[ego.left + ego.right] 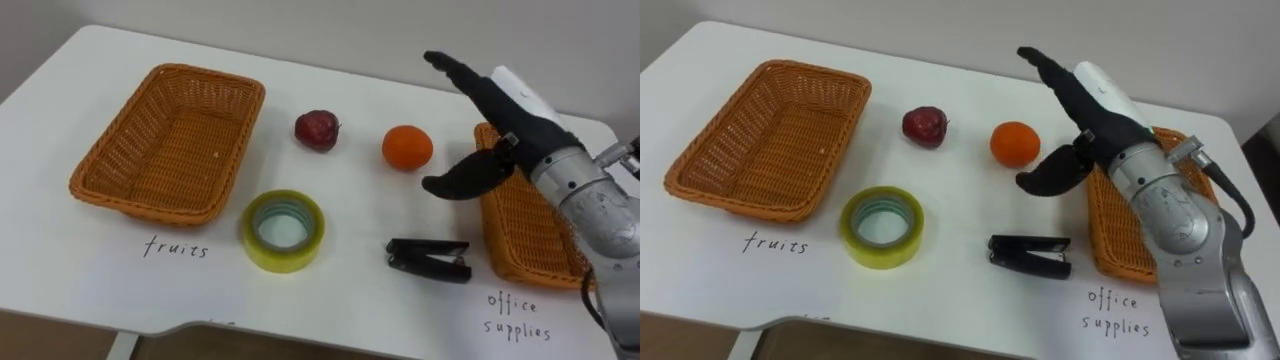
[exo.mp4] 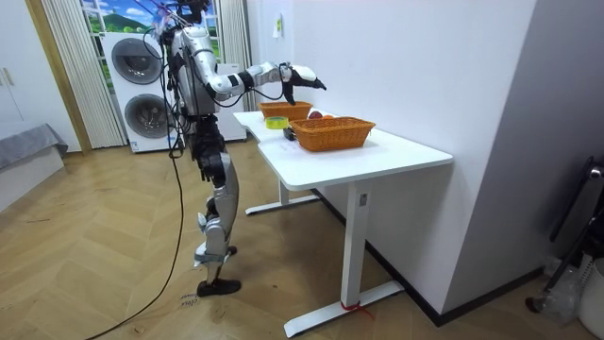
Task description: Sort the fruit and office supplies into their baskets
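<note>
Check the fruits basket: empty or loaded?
Empty. The fruits basket shows a bare woven bottom; the red fruit and orange lie on the table outside it.

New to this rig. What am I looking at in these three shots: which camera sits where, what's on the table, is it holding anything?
It is a two-legged humanoid robot with two-fingered grippers, standing at a white table. Two pictures come from the stereo camera on its head, looking down. The third comes from a camera standing in the room. On the table are an empty fruit basket at the left and an office-supplies basket at the right. Between them lie a red apple, an orange, a yellow tape roll and a black stapler. The right hand hovers open by the orange, over the right basket's edge, holding nothing.
</note>
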You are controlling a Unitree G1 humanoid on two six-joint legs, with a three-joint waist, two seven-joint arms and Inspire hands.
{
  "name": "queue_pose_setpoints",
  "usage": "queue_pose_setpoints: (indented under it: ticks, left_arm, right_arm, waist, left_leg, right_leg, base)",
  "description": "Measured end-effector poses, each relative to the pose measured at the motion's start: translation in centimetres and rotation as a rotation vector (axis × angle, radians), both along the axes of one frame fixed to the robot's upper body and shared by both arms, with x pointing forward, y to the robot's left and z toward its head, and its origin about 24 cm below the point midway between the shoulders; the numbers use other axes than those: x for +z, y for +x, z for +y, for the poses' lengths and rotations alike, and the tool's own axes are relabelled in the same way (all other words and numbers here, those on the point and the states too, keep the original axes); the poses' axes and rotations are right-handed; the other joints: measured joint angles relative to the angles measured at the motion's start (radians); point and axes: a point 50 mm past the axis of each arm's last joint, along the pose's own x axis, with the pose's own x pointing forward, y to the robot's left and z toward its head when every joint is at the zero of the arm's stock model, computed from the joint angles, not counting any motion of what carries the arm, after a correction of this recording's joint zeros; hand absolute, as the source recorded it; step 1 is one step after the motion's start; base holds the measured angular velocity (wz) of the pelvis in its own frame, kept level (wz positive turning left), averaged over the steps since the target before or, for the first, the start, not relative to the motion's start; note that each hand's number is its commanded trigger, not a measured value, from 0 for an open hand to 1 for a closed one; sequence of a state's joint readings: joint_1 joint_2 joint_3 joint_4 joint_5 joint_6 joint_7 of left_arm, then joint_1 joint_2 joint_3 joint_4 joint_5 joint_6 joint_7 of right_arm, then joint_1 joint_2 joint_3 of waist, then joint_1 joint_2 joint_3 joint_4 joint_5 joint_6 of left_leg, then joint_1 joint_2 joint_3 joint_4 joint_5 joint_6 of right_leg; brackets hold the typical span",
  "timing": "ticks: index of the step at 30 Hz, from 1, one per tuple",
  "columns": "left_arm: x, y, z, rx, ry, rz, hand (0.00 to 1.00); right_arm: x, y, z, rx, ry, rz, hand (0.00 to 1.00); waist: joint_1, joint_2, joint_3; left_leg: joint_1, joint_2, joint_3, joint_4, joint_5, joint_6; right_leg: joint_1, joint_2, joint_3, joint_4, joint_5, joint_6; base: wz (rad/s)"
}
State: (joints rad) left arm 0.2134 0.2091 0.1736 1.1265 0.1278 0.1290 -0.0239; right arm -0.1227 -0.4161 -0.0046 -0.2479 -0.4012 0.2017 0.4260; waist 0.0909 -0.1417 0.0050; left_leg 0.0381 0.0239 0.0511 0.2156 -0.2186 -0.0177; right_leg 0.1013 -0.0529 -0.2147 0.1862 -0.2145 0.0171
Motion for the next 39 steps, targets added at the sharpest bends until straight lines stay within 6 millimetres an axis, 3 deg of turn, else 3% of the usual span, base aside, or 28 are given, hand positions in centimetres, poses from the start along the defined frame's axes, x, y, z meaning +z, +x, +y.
queue_pose_setpoints:
  ticks: [8, 16, 20, 30, 39]
  left_arm:
    - [0.2, 0.5, 0.3, -0.013, -0.021, -0.009, 0.00]
    - [0.4, 1.2, 0.9, -0.014, -0.019, -0.024, 0.00]
    - [0.4, 1.2, 1.1, -0.016, -0.013, -0.015, 0.00]
    - [0.4, 2.1, 0.9, -0.049, -0.014, -0.026, 0.00]
    - [0.4, 2.8, 0.7, -0.073, 0.001, -0.038, 0.00]
  right_arm:
    - [-0.9, -0.1, -0.3, 0.039, -0.060, 0.143, 0.00]
    - [-1.8, -0.3, -0.6, 0.059, -0.102, 0.255, 0.00]
    - [-2.0, -0.4, -0.6, 0.065, -0.114, 0.299, 0.00]
    - [-3.2, -0.6, -0.1, 0.106, -0.169, 0.412, 0.00]
    - [-4.2, -0.7, -0.1, 0.121, -0.170, 0.470, 0.00]
  waist:
    - [0.004, -0.006, -0.0038]
    - [0.021, -0.021, 0.0050]
    - [0.026, -0.029, 0.0041]
    - [0.040, -0.018, 0.0099]
    - [0.050, -0.018, 0.0095]
  left_leg:
    - [0.002, 0.000, 0.004, 0.001, 0.001, 0.000]
    - [0.006, 0.000, 0.005, 0.002, 0.001, 0.000]
    - [0.004, 0.000, 0.004, 0.001, 0.001, 0.000]
    - [0.000, 0.000, 0.005, -0.001, 0.001, 0.000]
    - [-0.013, 0.000, 0.004, 0.002, 0.001, 0.000]
  right_leg:
    - [0.003, 0.000, 0.007, 0.001, 0.001, -0.001]
    - [0.005, 0.001, 0.012, 0.001, 0.001, -0.001]
    - [0.004, 0.001, 0.010, 0.002, 0.002, -0.001]
    - [-0.003, 0.002, 0.014, 0.001, 0.003, -0.001]
    - [-0.014, 0.002, 0.015, 0.001, 0.003, -0.001]
  base:
    - [-0.01]
    - [-0.01]
    - [0.00]
    - [0.00]
    - [0.00]
